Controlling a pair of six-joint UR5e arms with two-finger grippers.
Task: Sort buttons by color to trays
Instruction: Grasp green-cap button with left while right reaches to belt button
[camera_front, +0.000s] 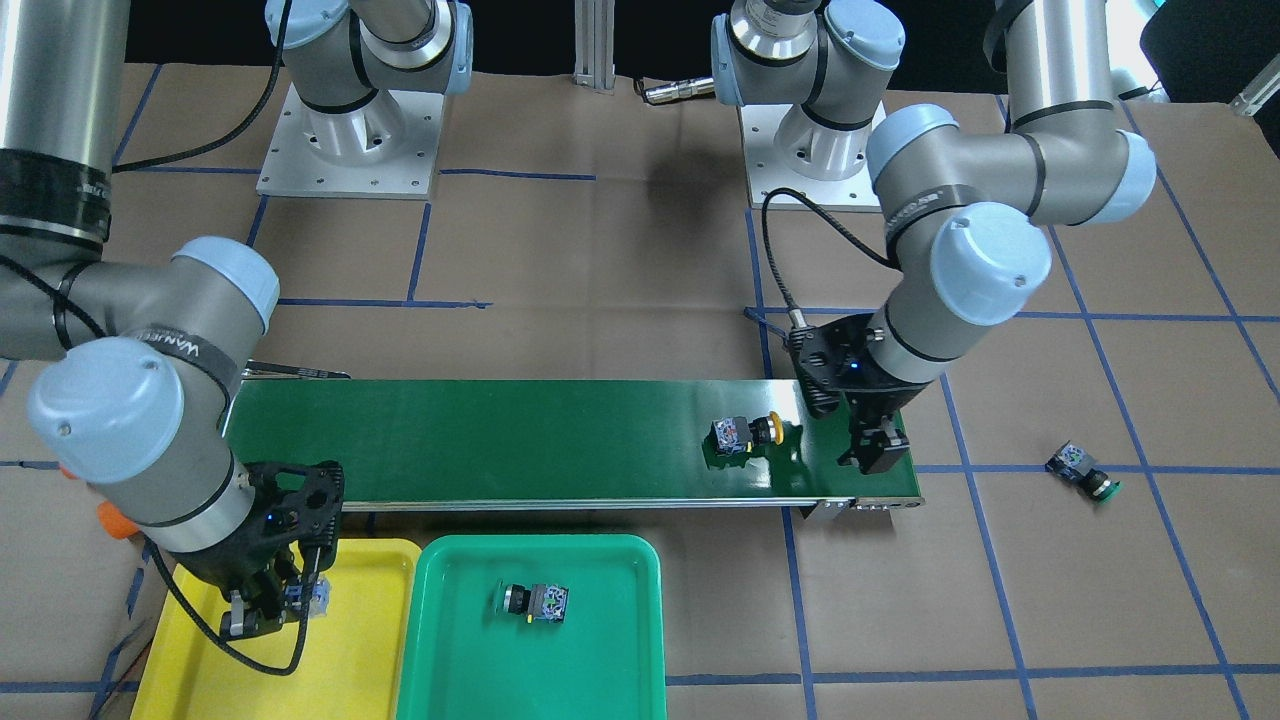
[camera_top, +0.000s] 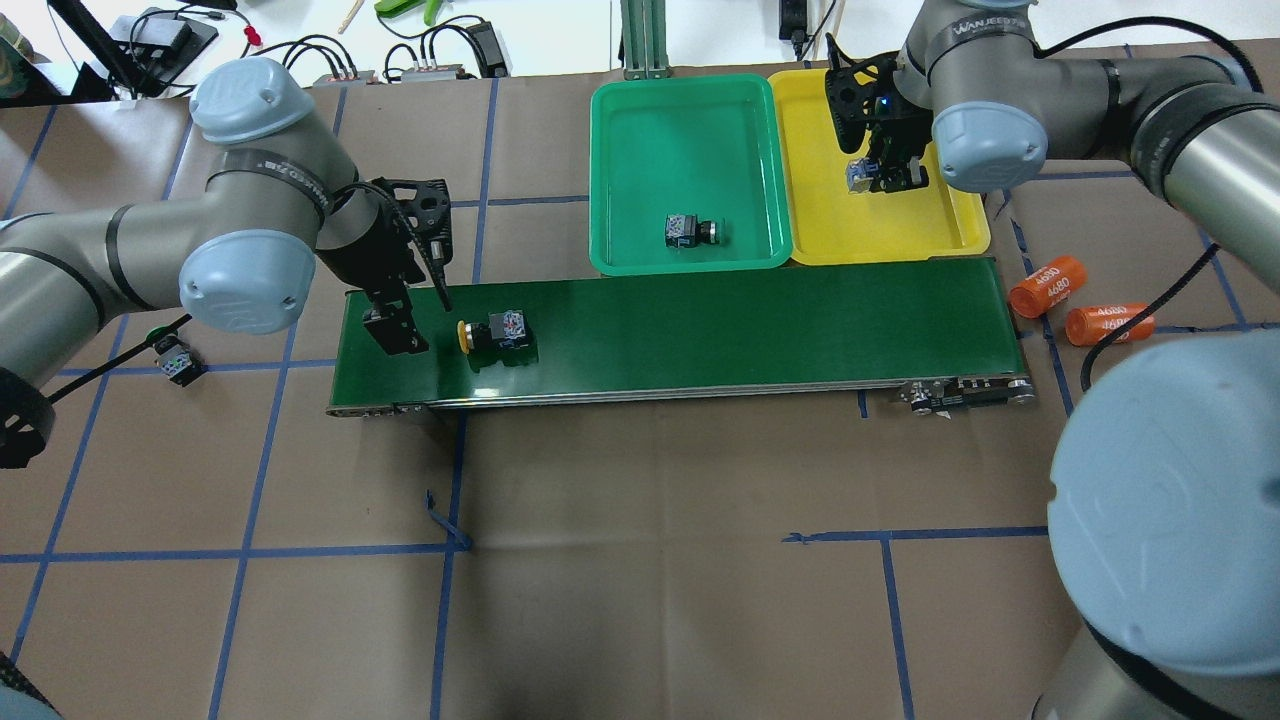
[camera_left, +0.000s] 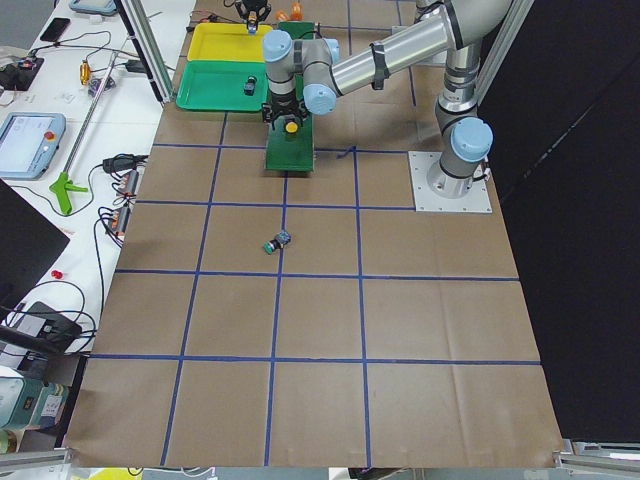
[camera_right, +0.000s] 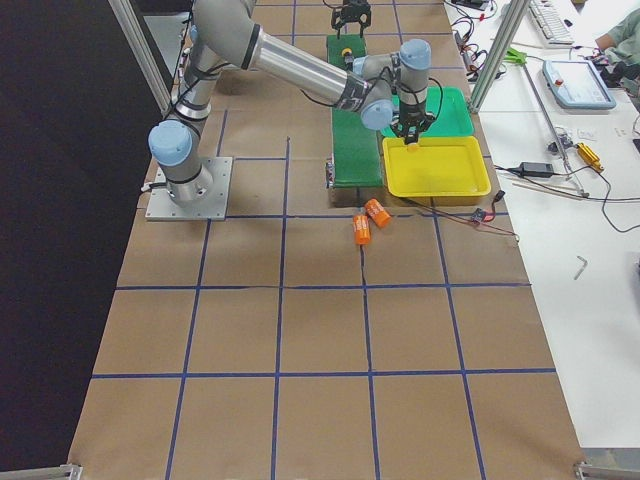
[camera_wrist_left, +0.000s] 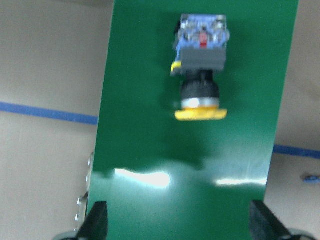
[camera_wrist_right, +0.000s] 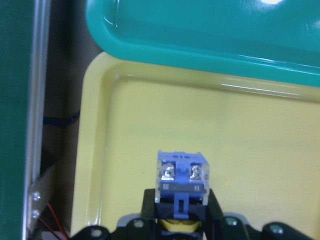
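Button (camera_wrist_right: 181, 175) pinched in R gripper (camera_wrist_right: 181, 212) over yellow tray (camera_wrist_right: 260, 130), L gripper (camera_wrist_left: 180, 222) spread.

Brown-papered desk (camera_top: 640, 560), gridded in blue tape. Carries a long dark green conveyor belt (camera_top: 700, 330), with green tray (camera_top: 650, 110) and yellow tray (camera_top: 830, 235) side by side along its far edge. Bears two orange cylinders (camera_top: 1047, 285) past the belt's right end, one green-capped button (camera_top: 178, 361) off its left end.

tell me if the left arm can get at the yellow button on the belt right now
Probably yes. The left gripper hangs open over the belt just beside the yellow button, which lies on its side with nothing between them.
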